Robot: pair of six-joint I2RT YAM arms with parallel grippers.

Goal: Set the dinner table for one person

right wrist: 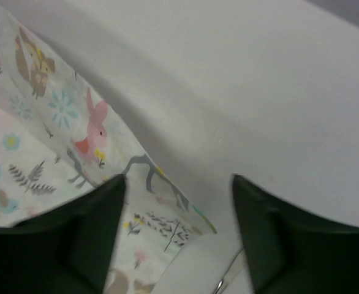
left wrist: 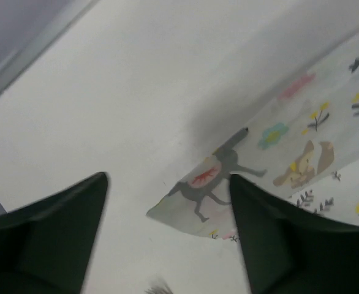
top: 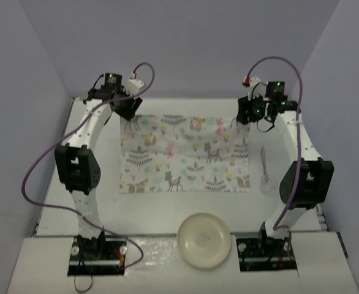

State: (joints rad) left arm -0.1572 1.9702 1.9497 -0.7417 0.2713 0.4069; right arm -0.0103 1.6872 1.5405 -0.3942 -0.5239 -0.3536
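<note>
The white dinner table point(top: 185, 205) carries an animal-and-leaf printed placemat point(top: 185, 153) at its middle, the mat's far edge raised. My left gripper point(top: 127, 110) is open above the mat's far left corner point(left wrist: 179, 211), which lies between its fingers in the left wrist view. My right gripper point(top: 250, 113) is open above the far right corner point(right wrist: 192, 217). A cream plate point(top: 204, 240) sits at the near edge between the arm bases. A clear plastic spoon point(top: 264, 171) lies right of the mat; its handle tip shows in the right wrist view point(right wrist: 228, 275).
Pale lilac walls point(top: 20, 92) enclose the table on the left, back and right. Purple cables point(top: 38, 177) loop from both arms. The arm bases point(top: 97, 251) stand at the near edge.
</note>
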